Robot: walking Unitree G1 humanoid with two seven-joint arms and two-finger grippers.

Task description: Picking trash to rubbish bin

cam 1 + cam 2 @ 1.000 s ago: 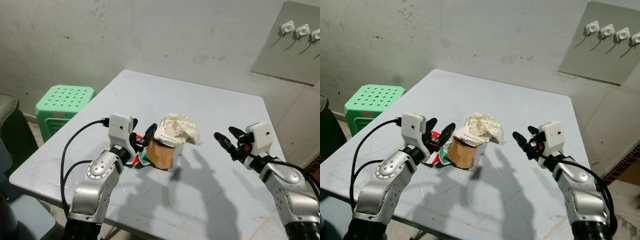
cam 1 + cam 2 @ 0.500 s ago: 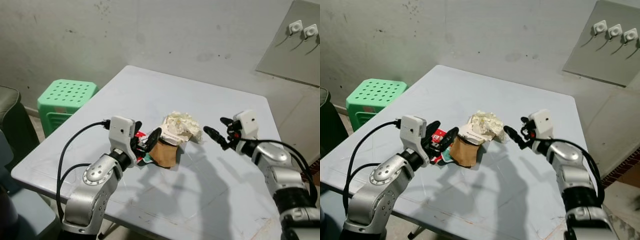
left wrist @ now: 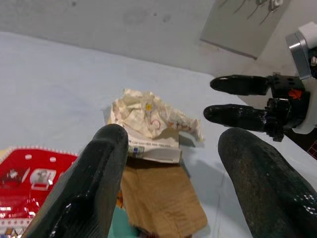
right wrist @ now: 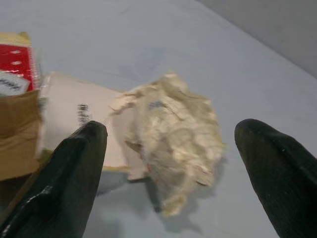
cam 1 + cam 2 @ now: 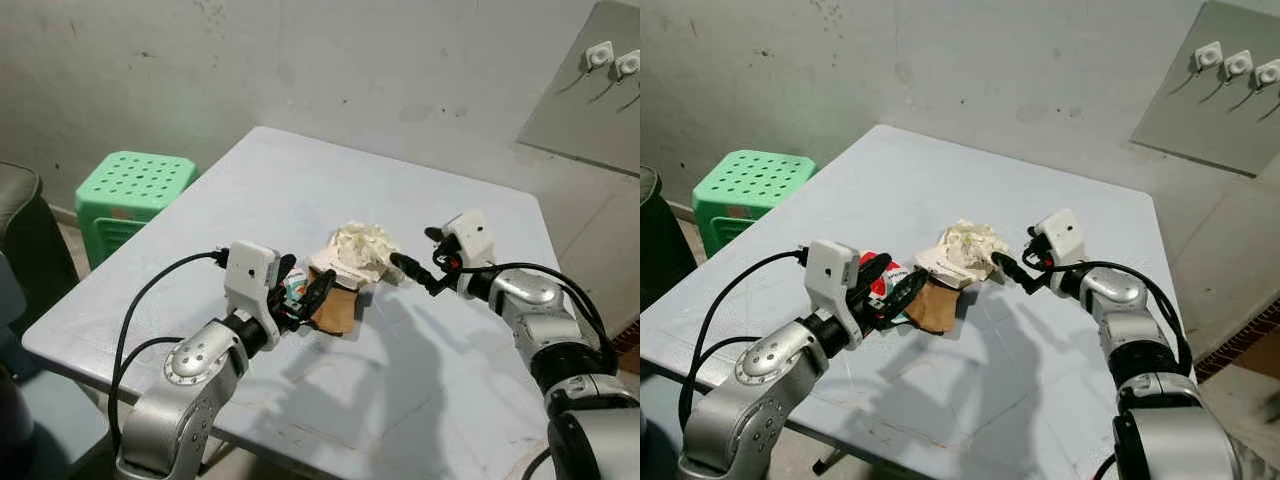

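A small heap of trash lies mid-table: a crumpled cream paper wad (image 5: 362, 247), a brown cardboard piece (image 5: 337, 311) with a white label, and a red snack wrapper (image 5: 878, 275). My left gripper (image 5: 304, 286) is open and hovers above the table at the near left of the heap, with the cardboard piece (image 3: 158, 193) beyond its fingers. My right gripper (image 5: 416, 254) is open too. It comes in from the right, its fingertips at the edge of the paper wad (image 4: 173, 124), which lies between the fingers in the right wrist view. Neither gripper holds anything.
The light blue-grey table (image 5: 300, 180) has its edges close at front and left. A green plastic stool (image 5: 135, 190) stands off the left side, with a dark seat (image 5: 25, 230) nearer. A grey wall panel with hooks (image 5: 590, 90) hangs at the right.
My right gripper has swung left across the table to the paper wad. My left gripper has drawn back a little towards the near edge of the table. The camera has shifted slightly.
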